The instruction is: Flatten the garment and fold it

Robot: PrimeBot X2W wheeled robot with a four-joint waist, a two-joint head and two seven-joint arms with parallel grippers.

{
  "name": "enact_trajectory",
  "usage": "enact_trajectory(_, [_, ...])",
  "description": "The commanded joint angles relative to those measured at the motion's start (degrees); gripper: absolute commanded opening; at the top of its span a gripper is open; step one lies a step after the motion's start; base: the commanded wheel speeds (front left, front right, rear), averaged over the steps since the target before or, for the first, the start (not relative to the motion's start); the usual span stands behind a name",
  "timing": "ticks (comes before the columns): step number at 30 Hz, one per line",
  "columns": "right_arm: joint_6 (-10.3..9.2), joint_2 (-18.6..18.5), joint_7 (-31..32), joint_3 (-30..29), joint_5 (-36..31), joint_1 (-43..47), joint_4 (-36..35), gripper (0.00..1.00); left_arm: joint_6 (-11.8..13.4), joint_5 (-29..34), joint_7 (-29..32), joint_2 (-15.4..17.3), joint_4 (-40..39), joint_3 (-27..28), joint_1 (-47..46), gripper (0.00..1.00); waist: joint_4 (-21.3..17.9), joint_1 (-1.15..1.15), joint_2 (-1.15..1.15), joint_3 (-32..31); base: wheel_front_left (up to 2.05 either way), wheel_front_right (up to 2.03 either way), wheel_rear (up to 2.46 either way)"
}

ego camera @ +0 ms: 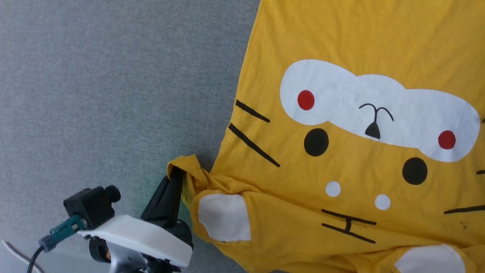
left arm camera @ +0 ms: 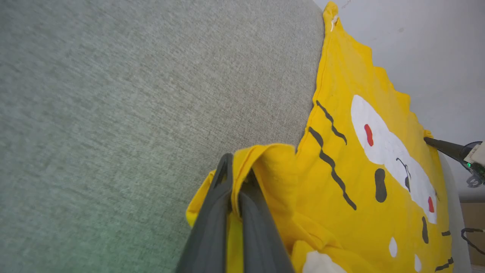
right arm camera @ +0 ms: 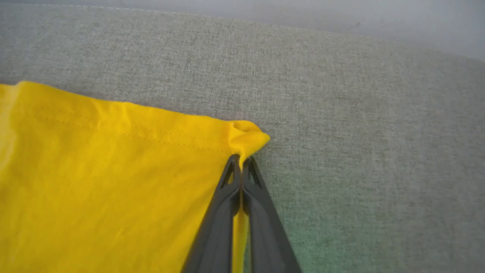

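The garment (ego camera: 341, 45), a bright yellow cotton T-shirt printed with a cartoon face of white patches, red dots and black marks, lies print-up on the grey woven surface (ego camera: 94, 94). From where I stand, this looks like the flattening step, with no fold begun. The left gripper (ego camera: 175, 178) has its jaws clamped on a bunched fold at the shirt's edge, perhaps a sleeve. The right gripper (right arm camera: 241, 161) has its jaws pressed together on a stitched hem corner, with yellow cloth showing between the fingers.

The next move probably calls for both arms to draw apart, low and evenly. That would pull out the creases that fan from the left pinch without dragging the whole shirt.

The head view shows the print and those creases. The right wrist view shows the hem corner grip up close. The left wrist view shows the cloth spanning from its own fingers to the other gripper at the far edge.
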Motion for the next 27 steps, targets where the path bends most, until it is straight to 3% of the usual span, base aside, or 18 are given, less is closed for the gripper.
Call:
enact_trajectory(1, [-0.05,0.31,-1.37,-0.19,0.66,0.07,0.41,0.00,-0.52,0.39,-0.62,-0.01,0.28,0.00,-1.16,0.00,-0.13,0.00,0.00,-0.19,0.00,0.00,0.00])
enact_trajectory(9, [-0.05,1.62,-7.14,-0.82,8.45,1.26,-1.52,0.00,-0.05,0.78,-1.50,0.46,0.95,1.40,-1.43,0.00,-2.48,0.00,0.00,-5.81,0.00,0.00,0.00])
enact_trajectory(15, [-0.05,1.23,-8.01,-3.04,15.75,9.24,-9.31,0.00,0.59,0.54,-1.02,1.38,1.76,2.48,0.14,0.00,-5.79,0.00,0.00,-13.39,0.00,0.00,0.00])
enact_trajectory(20, [-0.05,3.52,-5.03,-7.80,20.49,18.82,-19.30,0.00,1.28,0.17,-0.08,2.44,1.05,3.39,2.59,0.00,-8.88,0.00,0.00,-18.33,0.00,0.00,0.00])
enact_trajectory(27, [-0.05,9.54,1.80,-13.94,25.70,34.87,-30.67,0.00,2.10,-0.57,0.41,3.17,-0.37,4.63,5.76,0.00,-13.13,0.00,0.00,-21.53,0.00,0.00,0.00])
